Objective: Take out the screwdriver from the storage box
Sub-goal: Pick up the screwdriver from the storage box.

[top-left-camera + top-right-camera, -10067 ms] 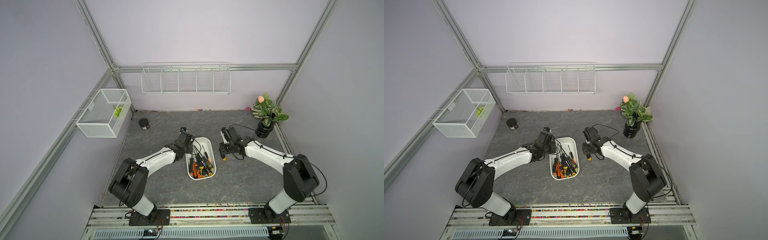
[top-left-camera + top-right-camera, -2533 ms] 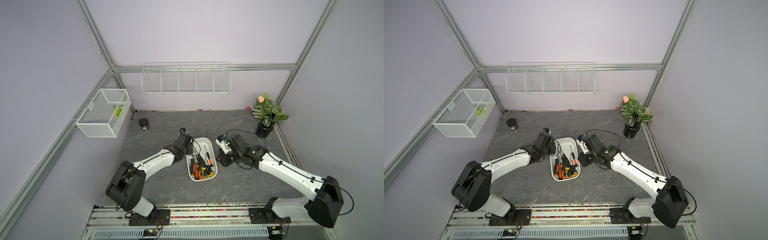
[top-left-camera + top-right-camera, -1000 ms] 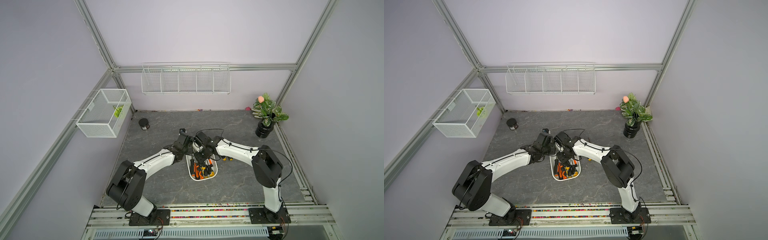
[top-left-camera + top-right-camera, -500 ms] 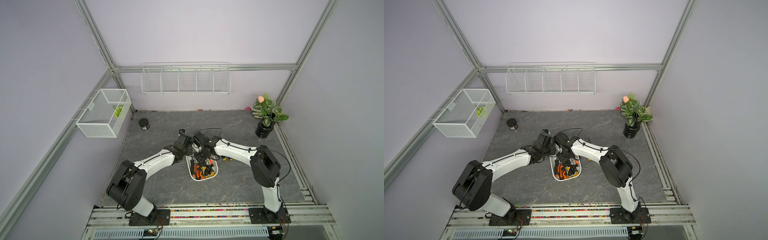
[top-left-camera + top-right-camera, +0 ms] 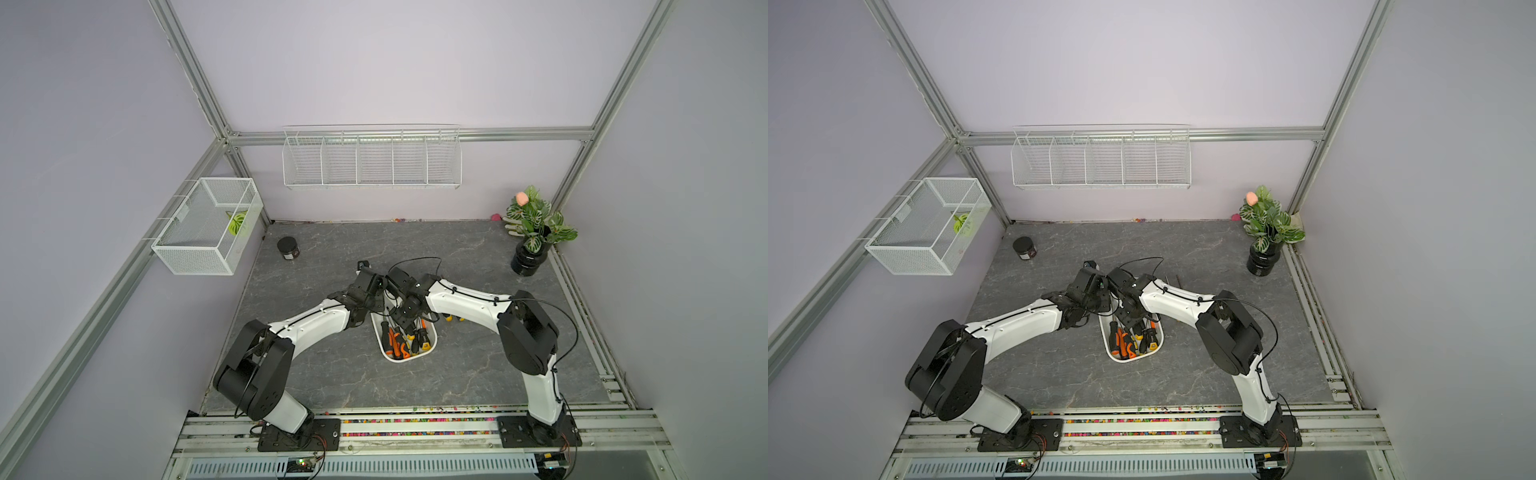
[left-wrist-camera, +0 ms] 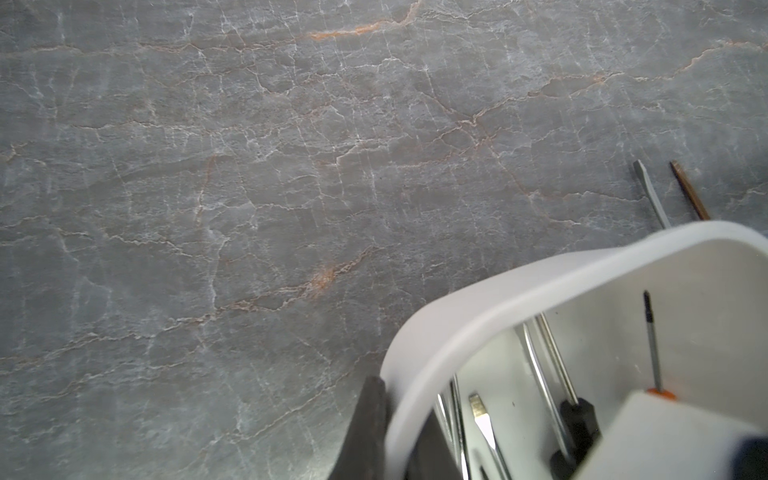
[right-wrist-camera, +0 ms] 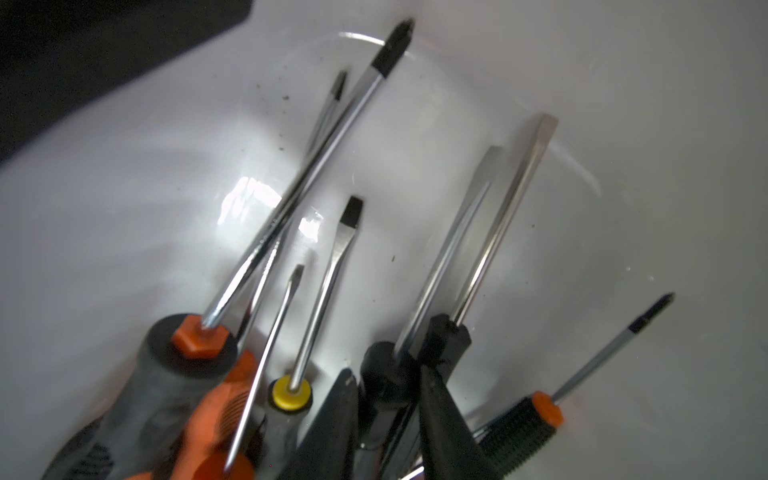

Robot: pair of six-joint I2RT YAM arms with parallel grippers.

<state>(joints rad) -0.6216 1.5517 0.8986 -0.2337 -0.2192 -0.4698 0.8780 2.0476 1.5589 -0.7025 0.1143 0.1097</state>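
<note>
Pinching the rim of the white storage box [image 6: 498, 291] with my closed left fingers [image 6: 370, 424] on the grey tabletop [image 6: 208, 166], I clamp my right fingers [image 7: 336, 419] around a black-handled screwdriver [image 7: 384, 370] inside it.

we see a grey stone-patterned counter [image 6: 249, 166], veined in white with rust-orange streaks. the white smooth plastic storage box [image 6: 498, 286] is plain. in it, a black-handled screwdriver [image 7: 382, 365] with a silver shaft lies among others: a grey-handled screwdriver [image 7: 166, 374] with an orange collar, a yellow-collared screwdriver [image 7: 291, 392], and a ribbed black screwdriver [image 7: 515, 428] collared in orange. near the counter's far left corner stands a round black jar [image 5: 288, 248]. at the far right corner, a glossy black pot [image 5: 525, 262] carries green leaves [image 5: 540, 220] striped white and a pink bud [image 5: 521, 198]. the white wire-mesh basket [image 5: 195, 259] shows a bright green leaf [image 5: 237, 222].
</note>
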